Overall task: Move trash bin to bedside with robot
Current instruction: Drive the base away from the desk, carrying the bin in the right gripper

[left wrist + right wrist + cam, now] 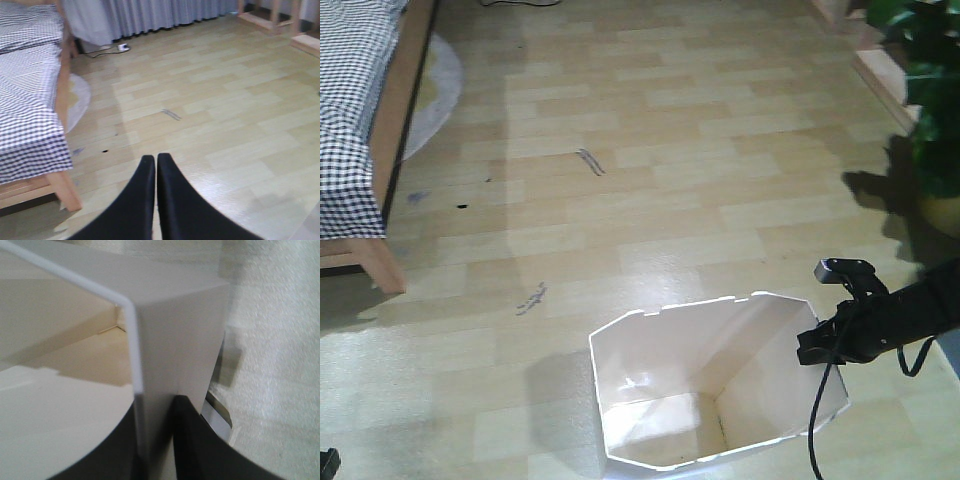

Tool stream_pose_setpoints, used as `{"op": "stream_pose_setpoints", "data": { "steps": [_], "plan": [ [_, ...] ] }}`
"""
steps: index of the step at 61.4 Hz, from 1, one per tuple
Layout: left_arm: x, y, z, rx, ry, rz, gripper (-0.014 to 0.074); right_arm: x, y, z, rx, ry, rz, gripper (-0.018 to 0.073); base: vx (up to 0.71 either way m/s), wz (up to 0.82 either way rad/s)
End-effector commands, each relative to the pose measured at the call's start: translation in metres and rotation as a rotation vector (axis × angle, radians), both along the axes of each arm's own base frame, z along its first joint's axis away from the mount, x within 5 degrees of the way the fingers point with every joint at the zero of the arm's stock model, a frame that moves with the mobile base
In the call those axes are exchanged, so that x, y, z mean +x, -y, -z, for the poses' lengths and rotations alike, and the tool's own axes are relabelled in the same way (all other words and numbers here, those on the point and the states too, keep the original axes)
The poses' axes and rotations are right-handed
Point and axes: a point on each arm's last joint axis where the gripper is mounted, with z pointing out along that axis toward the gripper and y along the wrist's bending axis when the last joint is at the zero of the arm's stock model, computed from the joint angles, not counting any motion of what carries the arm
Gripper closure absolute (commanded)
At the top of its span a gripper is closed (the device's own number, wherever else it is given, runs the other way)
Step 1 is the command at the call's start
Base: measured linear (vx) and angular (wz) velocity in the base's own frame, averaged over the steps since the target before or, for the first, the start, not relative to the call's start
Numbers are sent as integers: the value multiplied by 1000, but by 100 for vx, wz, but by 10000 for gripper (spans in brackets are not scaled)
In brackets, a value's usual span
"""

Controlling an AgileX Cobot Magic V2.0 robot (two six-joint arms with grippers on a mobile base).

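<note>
The white trash bin (710,385) is held up off the wood floor at the bottom centre of the front view, its inside bare. My right gripper (817,347) grips its right wall at the rim; in the right wrist view one finger (197,440) lies outside the bin (180,335) and the other inside, shut on the wall. The bed (355,120), with check bedding and a light wood frame, is at the far left, well away from the bin. My left gripper (155,162) hangs above bare floor, fingers pressed together, with the bed (30,110) to its left.
A round pale rug (438,90) lies beside the bed. A potted green plant (930,110) and a wooden edge stand at the right. Curtains (150,15) and a power strip (122,47) are at the far wall. Open floor lies between bin and bed.
</note>
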Motion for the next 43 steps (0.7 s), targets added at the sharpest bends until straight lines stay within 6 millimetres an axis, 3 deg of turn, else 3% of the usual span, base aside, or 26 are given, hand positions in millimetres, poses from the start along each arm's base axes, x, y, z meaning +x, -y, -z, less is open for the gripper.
{"op": "stream_pose_setpoints", "data": {
  "steps": [1, 43],
  "plan": [
    [1, 0, -1, -8, 72, 0, 603, 7, -11, -30, 174, 42, 6, 562, 25, 43],
    [1, 0, -1, -8, 72, 0, 603, 7, -11, -30, 174, 42, 6, 562, 30, 15]
  ]
}}
